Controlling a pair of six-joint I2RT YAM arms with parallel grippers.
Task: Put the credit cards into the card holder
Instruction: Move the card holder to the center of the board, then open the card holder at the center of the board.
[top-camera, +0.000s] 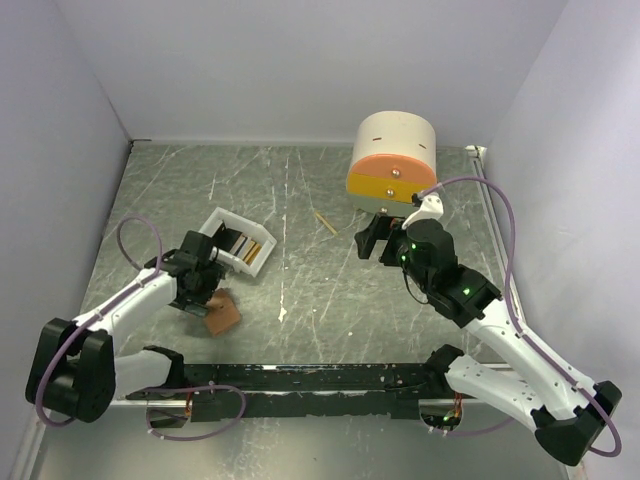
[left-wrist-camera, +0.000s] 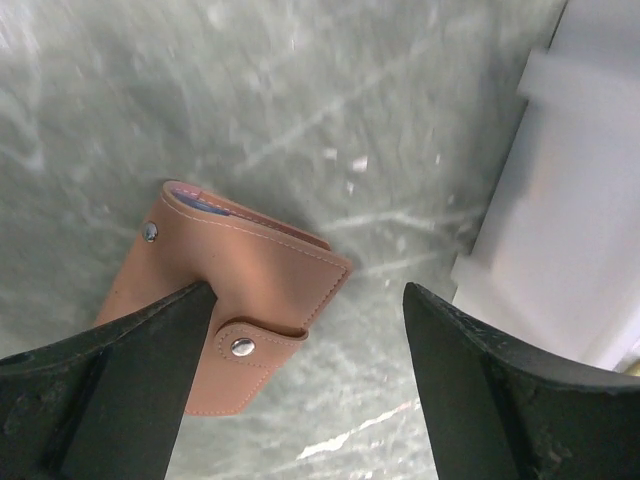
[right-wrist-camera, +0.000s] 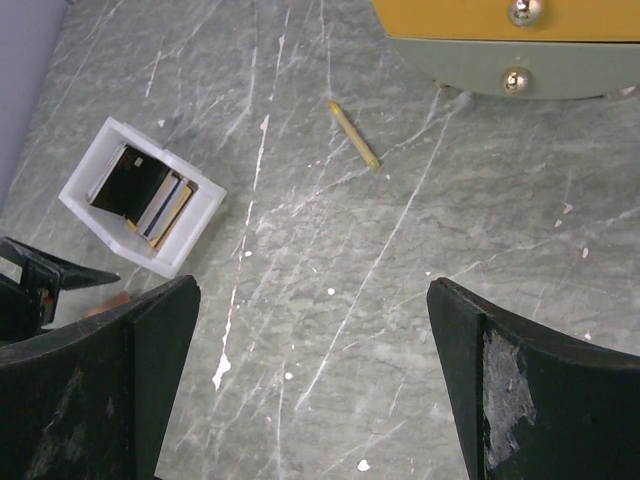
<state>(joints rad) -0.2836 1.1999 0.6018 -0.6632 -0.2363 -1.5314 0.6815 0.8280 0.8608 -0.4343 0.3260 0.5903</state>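
Observation:
The salmon-pink card holder (left-wrist-camera: 240, 285) lies folded on the table, its snap strap fastened and a light blue edge showing at its top. My left gripper (left-wrist-camera: 308, 290) hovers just over it, open; its left finger covers the holder's lower left corner and nothing is held. From above, the card holder (top-camera: 222, 313) sits by my left gripper (top-camera: 203, 300). The credit cards (right-wrist-camera: 145, 192), black, grey and gold, stand on edge in a white tray (right-wrist-camera: 178, 250). My right gripper (right-wrist-camera: 312, 290) is open above bare table, near the table's middle right (top-camera: 380, 243).
The white tray (top-camera: 222, 222) lies just beyond the left gripper, and its wall (left-wrist-camera: 570, 200) fills the right of the left wrist view. A thin wooden stick (top-camera: 325, 222) lies mid-table. The round cream, orange and yellow drawer box (top-camera: 393, 160) stands at the back right, behind the right gripper.

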